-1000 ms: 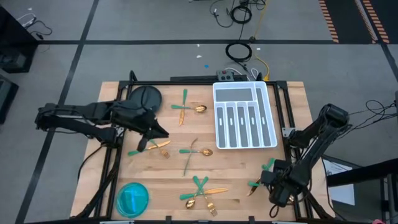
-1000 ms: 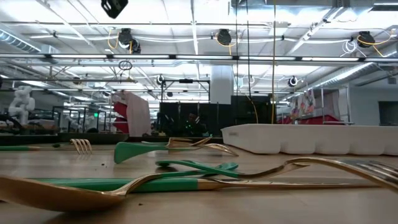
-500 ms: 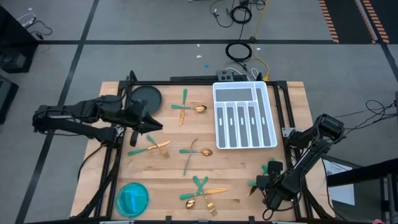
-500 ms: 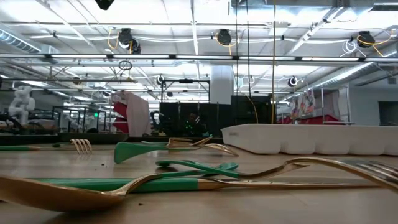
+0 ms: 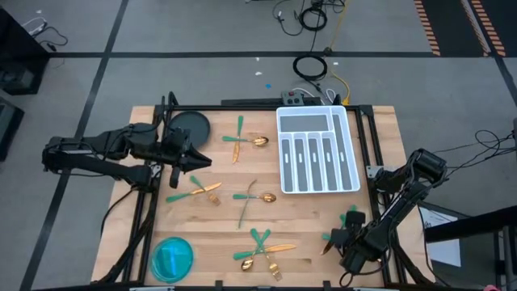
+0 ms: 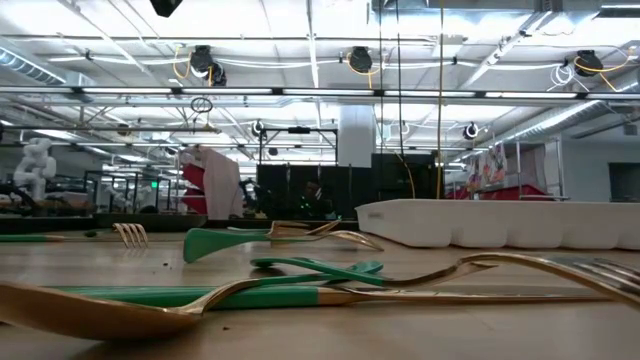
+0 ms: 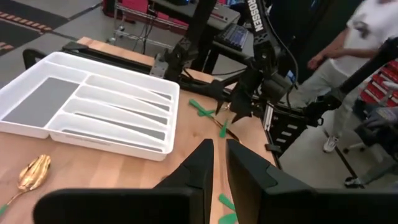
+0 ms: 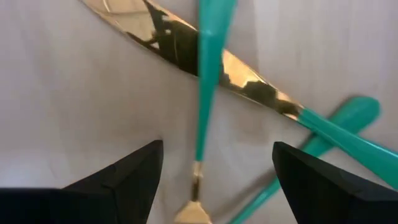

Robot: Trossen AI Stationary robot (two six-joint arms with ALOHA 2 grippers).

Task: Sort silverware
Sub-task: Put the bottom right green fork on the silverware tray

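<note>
The silverware, gold heads on teal handles, lies in loose crossed groups on the wooden table (image 5: 218,226): by the far middle (image 5: 239,139), left of centre (image 5: 194,191), in the centre (image 5: 253,199), at the near edge (image 5: 260,247) and at the near right (image 5: 349,217). My right gripper (image 5: 339,240) points down, open, low over the near-right group. Its fingers (image 8: 124,177) stand either side of a teal handle (image 8: 204,93) that lies across a gold knife blade (image 8: 174,40). My left gripper (image 5: 202,164), shut and with nothing in it (image 7: 219,149), hangs above the table's left part.
The white compartment tray (image 5: 283,153) stands at the far right, also in the left wrist view (image 7: 37,71). A blue round bowl (image 5: 172,257) sits at the near left corner and a dark round disc (image 5: 187,127) at the far left. A person (image 7: 348,56) stands beyond the table's right edge.
My left gripper has drawn back toward the table's left edge and risen a little, staying shut. My right gripper has sunk toward the near-right silverware and shifted slightly to the left, staying open. The silverware has not moved.
</note>
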